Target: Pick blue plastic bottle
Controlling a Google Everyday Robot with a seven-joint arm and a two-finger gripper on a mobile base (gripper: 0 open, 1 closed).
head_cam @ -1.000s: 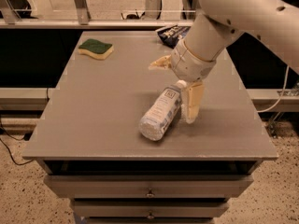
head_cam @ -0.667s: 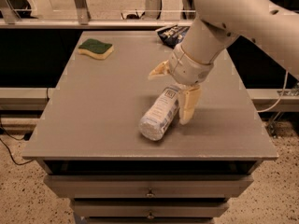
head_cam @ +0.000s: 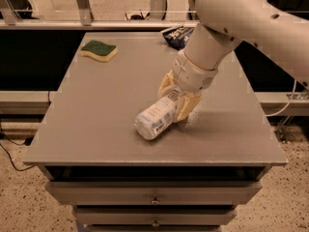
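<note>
Lowered since a moment ago, the gripper (head_cam: pixel 176 99) has its jaws closing around the far end of the blue plastic bottle (head_cam: pixel 155 118), lying sideways on the worktop (head_cam: pixel 96 120) well apart from the green sponge (head_cam: pixel 99 50), cap hidden.

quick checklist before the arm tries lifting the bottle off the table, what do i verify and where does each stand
1. Target: the blue plastic bottle lies on its side on the table, base toward the front edge. Ok.
2. Placement: the gripper is down at the bottle's far end, straddling it. Ok.
3. Hold firm enough to lift: cannot tell.
4. Cap end: hidden by the gripper. Cannot tell.
5. Neighbours: the sponge and the dark snack bag sit at the back, well apart from the bottle. Ok.
6. Whole bottle resting on the table, none of it over the edge. Ok.
</note>
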